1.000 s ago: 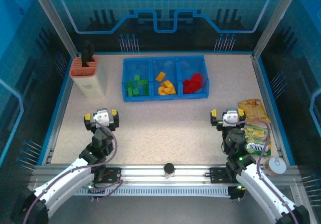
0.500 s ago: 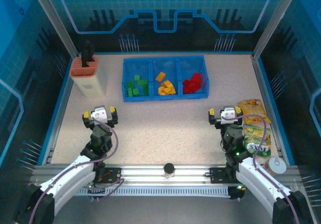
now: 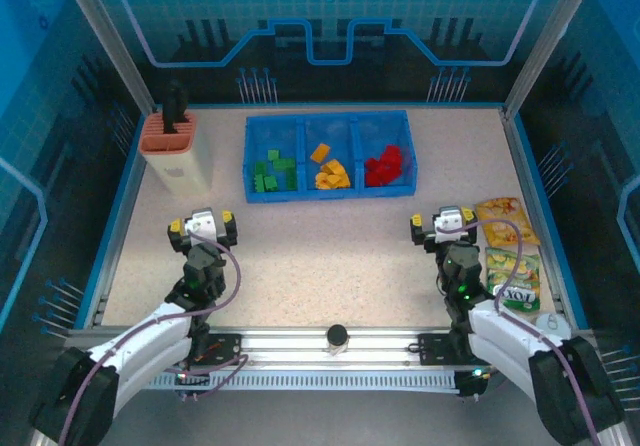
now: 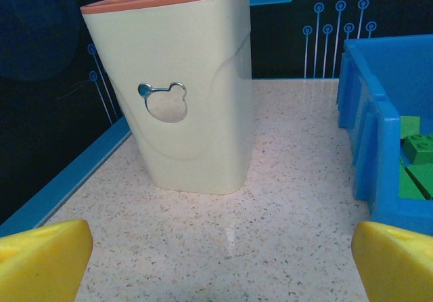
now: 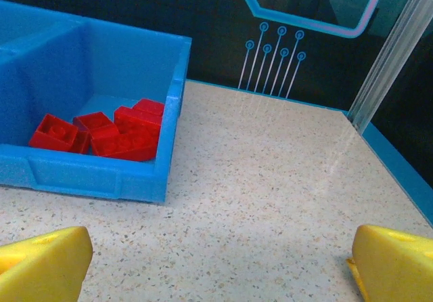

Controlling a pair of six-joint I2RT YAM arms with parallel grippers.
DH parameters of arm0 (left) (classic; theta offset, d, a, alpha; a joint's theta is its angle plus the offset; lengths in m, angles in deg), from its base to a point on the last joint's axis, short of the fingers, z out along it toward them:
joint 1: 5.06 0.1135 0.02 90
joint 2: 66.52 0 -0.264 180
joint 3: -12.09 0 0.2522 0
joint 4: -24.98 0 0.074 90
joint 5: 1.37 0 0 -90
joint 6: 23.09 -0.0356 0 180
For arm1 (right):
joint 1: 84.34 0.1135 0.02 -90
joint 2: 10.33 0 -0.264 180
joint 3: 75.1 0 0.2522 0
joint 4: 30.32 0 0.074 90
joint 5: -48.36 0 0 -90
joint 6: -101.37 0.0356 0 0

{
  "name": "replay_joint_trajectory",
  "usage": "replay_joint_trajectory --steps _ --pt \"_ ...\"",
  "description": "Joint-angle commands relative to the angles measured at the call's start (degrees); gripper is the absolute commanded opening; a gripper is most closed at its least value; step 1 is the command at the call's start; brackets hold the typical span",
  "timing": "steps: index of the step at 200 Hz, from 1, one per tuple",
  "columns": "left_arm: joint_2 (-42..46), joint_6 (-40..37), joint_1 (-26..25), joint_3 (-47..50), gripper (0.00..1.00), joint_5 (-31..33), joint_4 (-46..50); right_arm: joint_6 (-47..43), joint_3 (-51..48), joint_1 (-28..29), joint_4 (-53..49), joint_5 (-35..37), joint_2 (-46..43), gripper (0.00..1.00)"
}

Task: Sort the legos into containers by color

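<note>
My left gripper (image 3: 202, 225) and right gripper (image 3: 443, 219) hover over the table with jaws spread, holding nothing. Ahead sits the blue tray (image 3: 329, 195), with green legos (image 3: 272, 171) in its left compartment, orange legos (image 3: 330, 172) in the middle and red legos (image 3: 388, 166) on the right. Snack packets (image 3: 512, 261) lie beside my right arm.

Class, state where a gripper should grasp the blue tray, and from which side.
Probably pinch the right end wall of the blue tray from above, towards its far corner: that wall is thin and upright, and the red bricks lie nearer.
</note>
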Motion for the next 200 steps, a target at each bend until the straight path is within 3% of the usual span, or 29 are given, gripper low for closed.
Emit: replay_joint_trajectory --steps 1,90,200 --pt "-1.0 0.2 0.9 0.3 0.99 -1.0 -4.1 -0.6 -0.1 -1.2 6.6 -1.3 2.9 1.00" --pt "-10.0 -1.5 2.1 -0.2 0.99 -2.7 -13.7 -2.0 2.7 -1.4 14.2 -2.7 13.9 1.00" --pt "-32.4 -7.7 2.4 -0.6 0.99 -4.3 -42.3 -3.8 3.6 -1.5 24.9 -3.1 23.5 1.00"
